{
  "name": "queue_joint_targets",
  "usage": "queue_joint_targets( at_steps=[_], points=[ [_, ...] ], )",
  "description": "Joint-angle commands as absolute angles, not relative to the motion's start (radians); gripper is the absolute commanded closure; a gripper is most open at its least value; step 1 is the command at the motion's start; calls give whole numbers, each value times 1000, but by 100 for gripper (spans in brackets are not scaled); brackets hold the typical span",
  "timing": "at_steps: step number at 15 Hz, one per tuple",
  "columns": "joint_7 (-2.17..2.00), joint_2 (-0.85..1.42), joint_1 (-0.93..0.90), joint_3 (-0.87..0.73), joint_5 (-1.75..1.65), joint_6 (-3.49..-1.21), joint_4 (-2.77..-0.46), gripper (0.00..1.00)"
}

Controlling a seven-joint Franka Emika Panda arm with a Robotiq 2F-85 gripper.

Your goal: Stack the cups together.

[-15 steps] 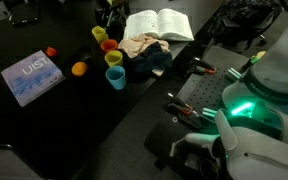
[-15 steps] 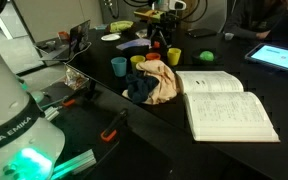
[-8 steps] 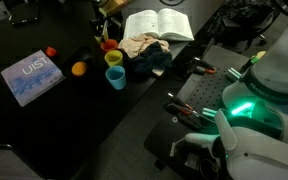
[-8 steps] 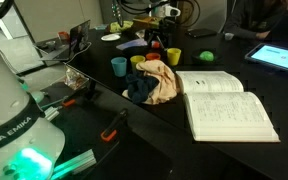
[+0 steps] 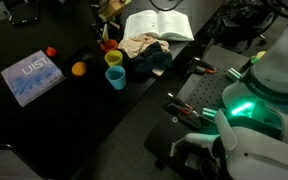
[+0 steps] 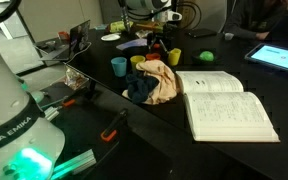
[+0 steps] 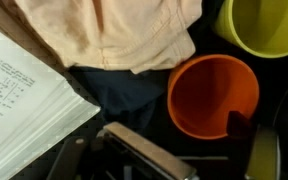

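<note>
1. Four cups seen on the dark table (image 5: pixel 44 120), in a short row beside a heap of cloth.
2. Orange cup (image 7: pixel 212 95): upright, mouth up, round rim, plain and glossy inside, nothing in it as far as visible. Fills the centre-right of the wrist view. Appears orange-red in an exterior view (image 5: pixel 108 44), second from the far end of the row.
3. Yellow cup (image 7: pixel 259 25): upright, mouth up, yellow-green inside, cropped by the top right corner of the wrist view. Just beside the orange cup; cannot tell whether the rims touch. Between the blue and orange cups in both exterior views (image 5: pixel 113 57) (image 6: pixel 138 60).
4. Blue cup (image 5: pixel 115 77): upright, near end of the row, close to the yellow cup but standing on its own. Also visible at (image 6: pixel 119 66).
5. Pale cloth (image 7: pixel 114 30) lies over a dark cloth (image 7: pixel 119 90); the dark cloth reaches the left edge of the orange cup. Open book (image 7: pixel 24 100) just beside the cloth.
6. Hand (image 6: pixel 156 30) positioned above the orange cup. Two fingers (image 7: pixel 144 155) visible at the bottom of the wrist view; a dark part overlaps the cup's lower right rim. The hand is spread, not holding the cup.
7. Blue book (image 5: pixel 31 77) and orange ball (image 5: pixel 79 69) on the table, apart from the cups.
</note>
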State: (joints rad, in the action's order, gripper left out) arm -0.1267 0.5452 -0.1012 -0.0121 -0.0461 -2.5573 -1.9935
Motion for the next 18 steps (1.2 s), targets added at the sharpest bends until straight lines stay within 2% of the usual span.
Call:
queue_joint_targets(
  at_steps=[1,2,3,5,8,13,16,18],
  points=[
    [-119,573,-105,-19,-66,-2551,-1966,0],
    [-116,578,-106,-20,-70,-2551,-1966,3],
    [-111,581,-106,-20,-73,-2550,-1967,27],
    [-107,583,-106,-21,-79,-2546,-1968,32],
    [-105,585,-105,-22,-83,-2542,-1972,58],
    [-119,573,-109,-26,-80,-2506,-1973,95],
    [-121,558,-95,-13,-51,-2450,-1972,100],
    [-117,538,-88,-9,-42,-2417,-1970,97]
  ],
)
